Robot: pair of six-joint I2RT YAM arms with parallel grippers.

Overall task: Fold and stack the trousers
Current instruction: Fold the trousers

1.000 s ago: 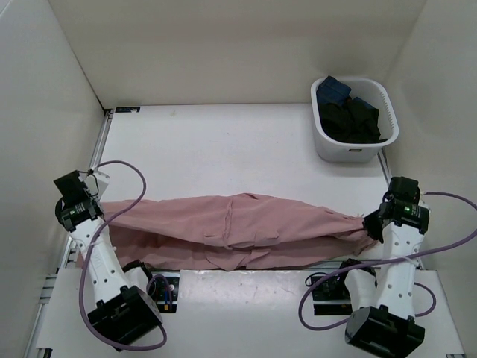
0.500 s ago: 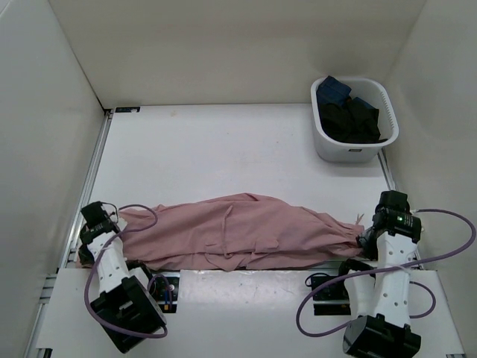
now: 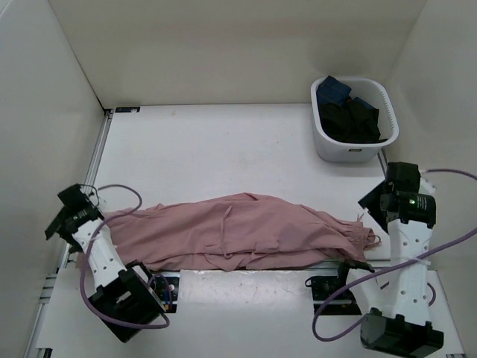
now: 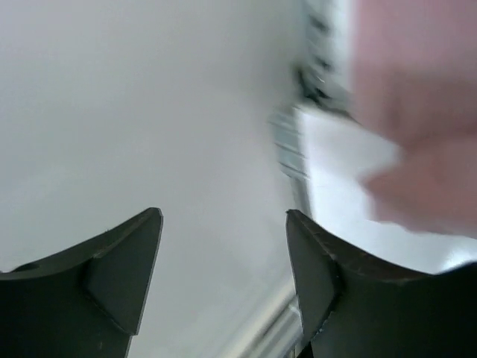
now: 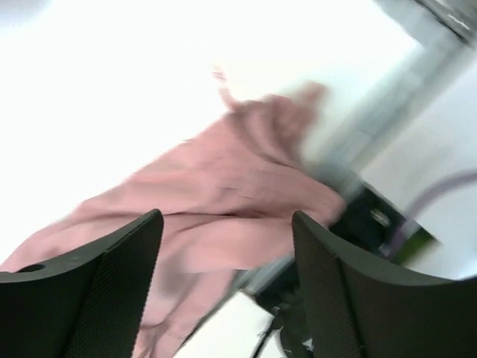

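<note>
The dusty-pink, thin-fabric trousers (image 3: 238, 231) lie in one long rumpled band along the near edge of the white table (image 3: 223, 149), between the two arms. No compact fold or stack shows, so most of the folding seems left to do. The left gripper (image 4: 222, 224) and right gripper (image 5: 227, 224) stand open and empty near the cloth's ends. A white plastic basket (image 3: 332, 149) of dark clothes (image 3: 354, 119) sits at the far right. No brand or writing is legible.
</note>
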